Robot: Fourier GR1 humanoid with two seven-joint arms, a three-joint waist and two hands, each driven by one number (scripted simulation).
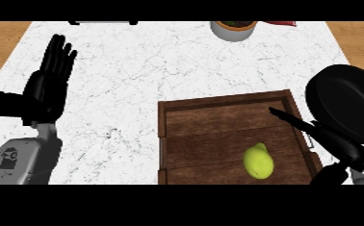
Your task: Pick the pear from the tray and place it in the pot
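Yellow-green pear (258,161) lies in the near right part of the brown wooden tray (213,108), long axis near-far, left of my open-fingered right hand (302,124); left hand (50,78) rests open, far left.

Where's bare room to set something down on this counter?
Bare marble between left hand, tray and potted plant. Tray's rear boards bare too. Crowded at right: pear, right hand, black pot.

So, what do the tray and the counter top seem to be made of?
The tray looks like dark brown wood with a dull finish: grain lines run along its planks. The counter top looks like white marble or similar stone, with thin grey veins.
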